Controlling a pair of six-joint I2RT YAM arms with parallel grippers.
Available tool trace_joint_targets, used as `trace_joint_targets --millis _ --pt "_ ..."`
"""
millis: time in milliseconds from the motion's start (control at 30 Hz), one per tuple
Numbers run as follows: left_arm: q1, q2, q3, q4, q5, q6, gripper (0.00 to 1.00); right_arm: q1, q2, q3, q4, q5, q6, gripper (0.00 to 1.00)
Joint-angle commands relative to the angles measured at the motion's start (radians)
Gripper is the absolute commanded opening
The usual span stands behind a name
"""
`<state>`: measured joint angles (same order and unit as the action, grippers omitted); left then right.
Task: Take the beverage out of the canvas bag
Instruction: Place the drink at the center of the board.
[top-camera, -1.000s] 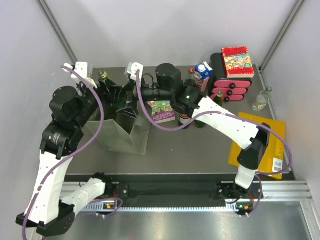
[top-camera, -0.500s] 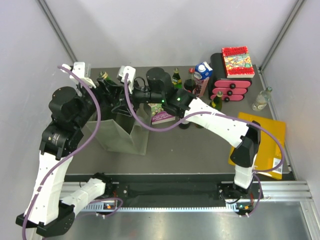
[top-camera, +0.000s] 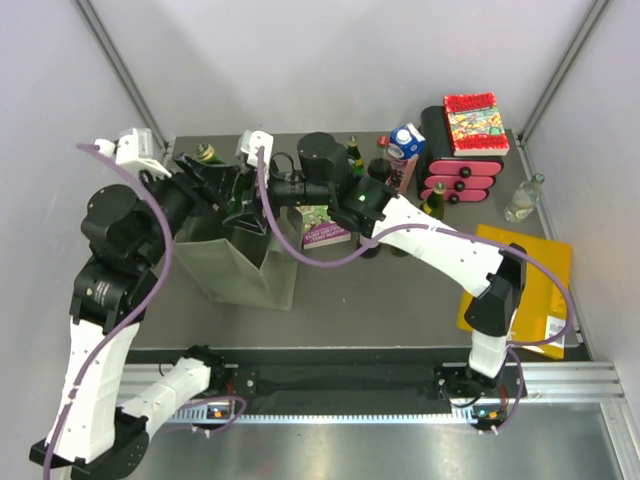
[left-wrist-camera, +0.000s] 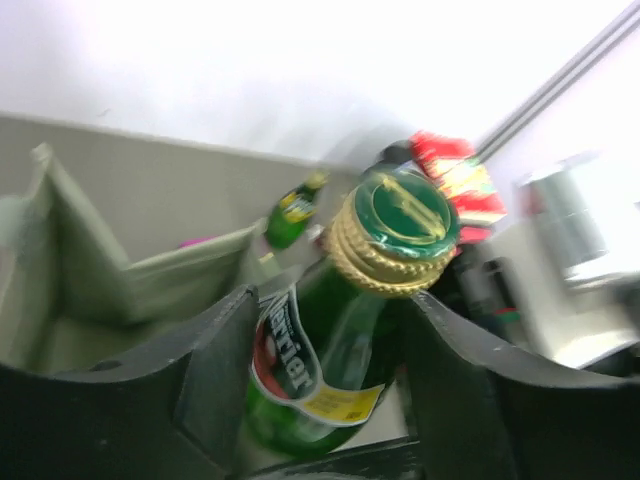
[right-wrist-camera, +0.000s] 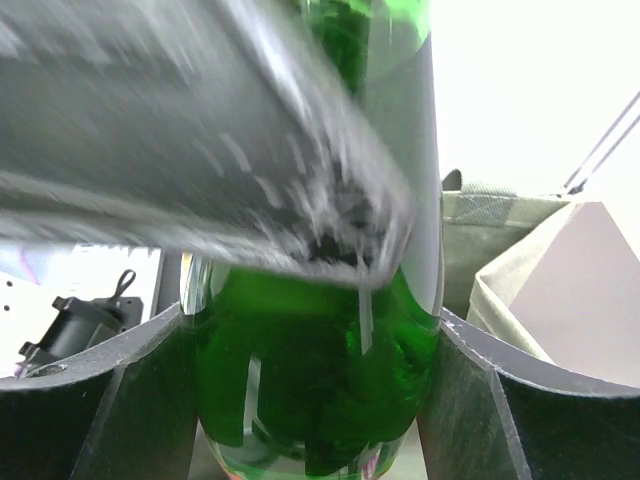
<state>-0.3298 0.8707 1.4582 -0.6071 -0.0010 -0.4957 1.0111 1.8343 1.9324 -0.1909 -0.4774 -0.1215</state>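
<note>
A green Perrier bottle (top-camera: 206, 153) with a gold cap is held above the mouth of the olive canvas bag (top-camera: 235, 270), at the table's back left. My left gripper (top-camera: 200, 172) is opening round its neck; in the left wrist view the labelled neck (left-wrist-camera: 330, 350) sits between the fingers of that gripper (left-wrist-camera: 330, 375), with the bag (left-wrist-camera: 150, 280) behind. My right gripper (top-camera: 243, 205) is shut on the bottle's body; in the right wrist view the green glass (right-wrist-camera: 320, 400) fills the gap of that gripper (right-wrist-camera: 315, 410), and the bag's rim (right-wrist-camera: 520, 260) is to the right.
A purple book (top-camera: 325, 225) lies right of the bag. Behind it stand green bottles (top-camera: 352, 155), a blue and white carton (top-camera: 405, 150) and a pink drawer box (top-camera: 462, 175) with a red book (top-camera: 475, 122) on top. A clear bottle (top-camera: 524, 198) and a yellow folder (top-camera: 520, 290) are at the right.
My left gripper has begun to let go of the bottle's neck. My right gripper has closed round the bottle's body.
</note>
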Motion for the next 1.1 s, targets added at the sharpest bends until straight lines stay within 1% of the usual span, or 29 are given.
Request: trace_joint_targets --millis 0,133,167,300,500,533,600,667,733,933,1067 --pt "-0.003 -0.059 0.013 0.187 0.035 -0.170 0.70 -0.006 -0.101 0.023 0.120 -0.072 0.000 0.00" --pt "-0.002 -0.087 0.021 0.169 0.012 -0.207 0.75 -0.006 -0.106 0.027 0.107 -0.086 0.032 0.00" --pt "-0.003 -0.088 0.028 0.162 -0.020 -0.210 0.76 -0.006 -0.107 0.022 0.104 -0.086 0.039 0.00" --pt "-0.003 -0.073 0.106 0.098 -0.027 -0.207 0.81 -0.006 -0.142 -0.024 0.102 -0.086 0.065 0.00" --pt "-0.002 -0.050 0.185 0.032 -0.004 -0.190 0.87 -0.034 -0.190 -0.072 0.100 -0.128 0.114 0.00" --pt "-0.002 -0.050 0.189 0.024 0.028 -0.188 0.92 -0.046 -0.193 -0.070 0.100 -0.136 0.114 0.00" --pt "-0.003 -0.047 0.203 0.004 0.039 -0.185 0.94 -0.057 -0.198 -0.073 0.097 -0.147 0.141 0.00" --pt "-0.002 -0.045 0.208 0.006 0.051 -0.181 0.95 -0.072 -0.202 -0.079 0.096 -0.156 0.149 0.00" --pt "-0.002 -0.036 0.212 0.012 0.058 -0.175 0.98 -0.088 -0.213 -0.091 0.097 -0.161 0.155 0.00" --pt "-0.003 -0.004 0.235 0.052 0.116 -0.164 0.99 -0.120 -0.273 -0.141 0.105 -0.173 0.157 0.00" --pt "-0.003 -0.009 0.235 0.061 0.119 -0.159 0.99 -0.135 -0.303 -0.162 0.094 -0.185 0.172 0.00"
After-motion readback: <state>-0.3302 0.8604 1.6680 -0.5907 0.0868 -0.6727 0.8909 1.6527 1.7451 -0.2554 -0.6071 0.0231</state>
